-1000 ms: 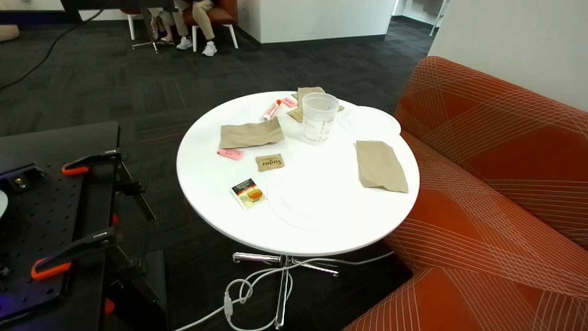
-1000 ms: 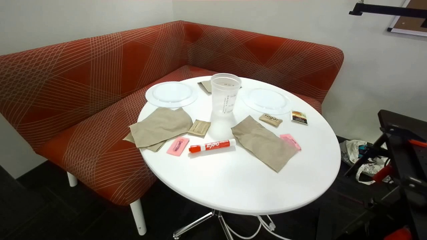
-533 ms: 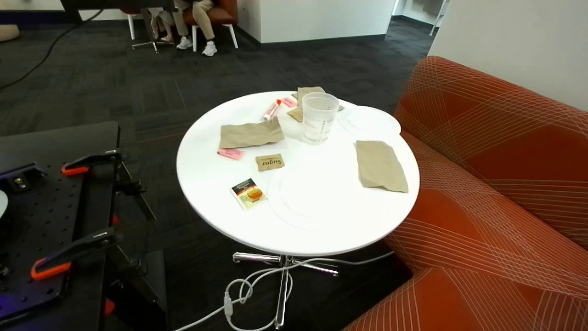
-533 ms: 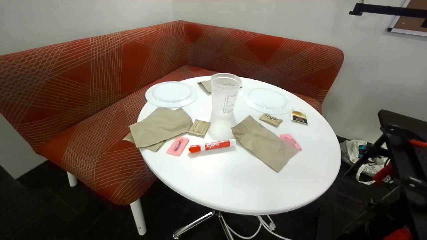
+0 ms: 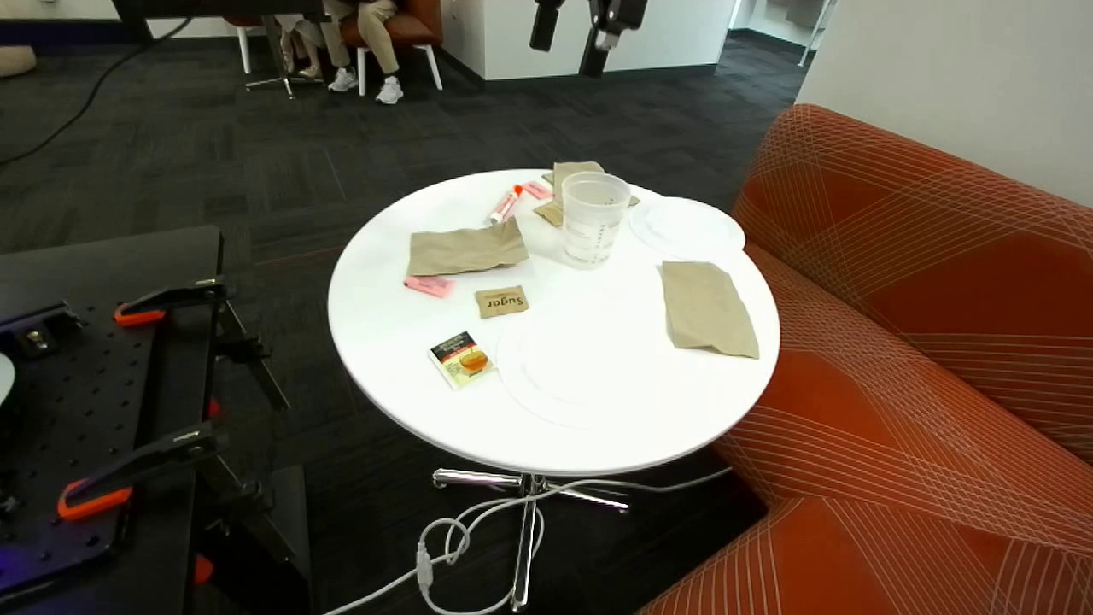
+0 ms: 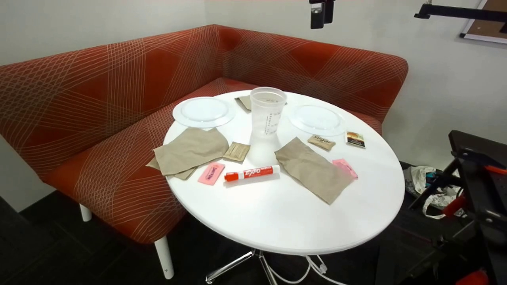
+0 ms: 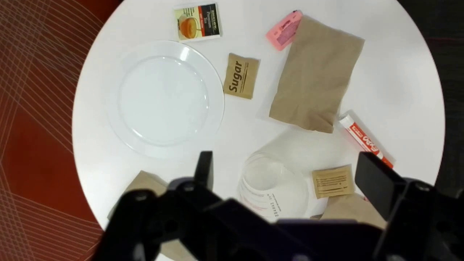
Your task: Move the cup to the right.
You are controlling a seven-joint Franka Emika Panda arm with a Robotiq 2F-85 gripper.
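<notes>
The clear tapered plastic cup stands upright on the round white table (image 5: 384, 342), and shows in both exterior views, as cup (image 5: 591, 224) and cup (image 6: 267, 114). In the wrist view the cup (image 7: 272, 181) shows from above between the two fingers, its lower part covered by the gripper body. My gripper is open and empty, well above the table, at the top edge of both exterior views: gripper (image 5: 567, 53) and gripper (image 6: 323, 18). In the wrist view the gripper (image 7: 285, 163) has its black fingers wide apart, touching nothing.
Clear plates (image 6: 204, 112) (image 6: 317, 118) lie on either side of the cup. Tan cloths (image 6: 313, 170) (image 6: 192, 150), a red marker (image 6: 252, 173), a sugar packet (image 6: 321, 142), a tea packet (image 6: 355, 139) and pink packets (image 6: 211, 173) lie around it. A red bench (image 6: 119, 91) borders the table.
My gripper has come into view from above at the top of both exterior views; it was out of view before. The cup and the things on the table have not moved.
</notes>
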